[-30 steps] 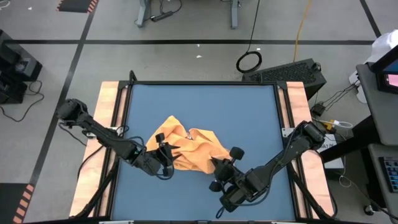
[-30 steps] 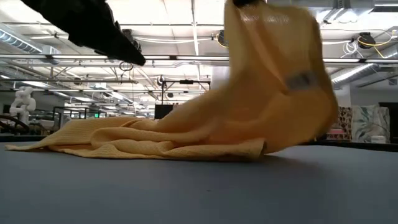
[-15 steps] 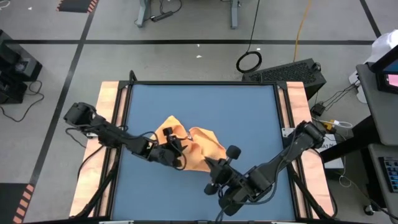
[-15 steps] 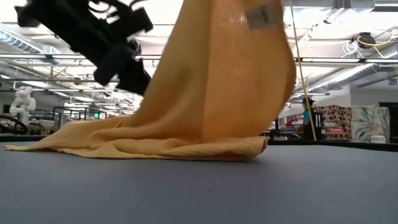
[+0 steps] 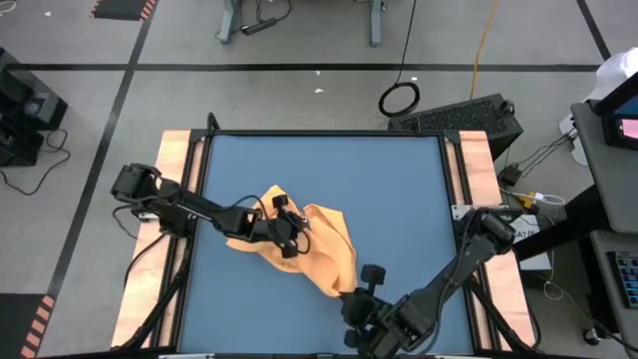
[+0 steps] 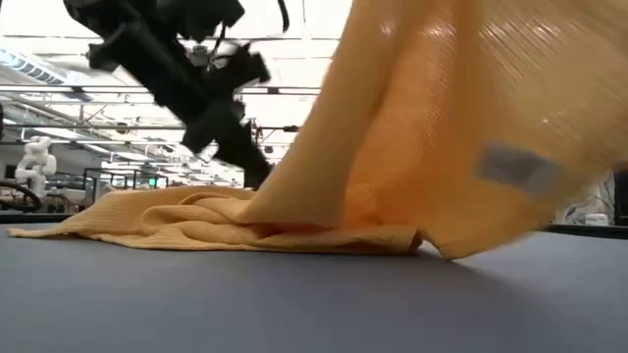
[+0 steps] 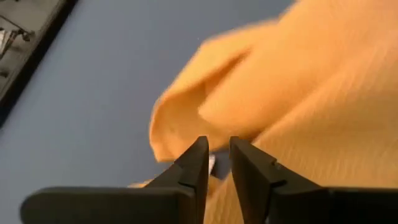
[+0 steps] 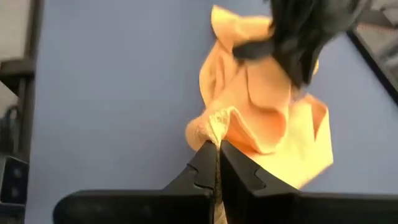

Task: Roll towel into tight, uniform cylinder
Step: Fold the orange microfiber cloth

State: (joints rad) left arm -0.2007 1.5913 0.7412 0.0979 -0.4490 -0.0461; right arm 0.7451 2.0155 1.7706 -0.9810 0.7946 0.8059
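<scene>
The orange-yellow towel (image 5: 324,249) lies crumpled on the blue table, left of the middle. One part of it is raised toward the near right, and its white tag (image 6: 515,165) shows on this raised part. My right gripper (image 5: 351,292) is shut on the towel's near end (image 8: 217,148). My left gripper (image 5: 291,237) stands over the towel's middle, pointing down at it (image 6: 257,176). Its fingers are a narrow gap apart (image 7: 216,149) with nothing seen between them. My right gripper pinches a bunched edge of the towel (image 8: 214,127) between its two fingers, coming from the table's near side. That end is lifted clear. The cloth slopes down from it to the rest of the towel (image 6: 196,221), which lies on the table. My left gripper: I cannot tell whether its fingertips touch the towel.
The blue table top (image 5: 399,189) has wooden side rails (image 5: 174,189). Bare table lies on the far side and to the right of the towel. My two arms stand close together over the towel.
My right gripper has drawn back toward the table's near edge with its end of the towel. The cloth is pulled out longer toward the near right, while its left part has stayed on the table. My left gripper has moved toward the right and a little farther, over the towel's middle.
</scene>
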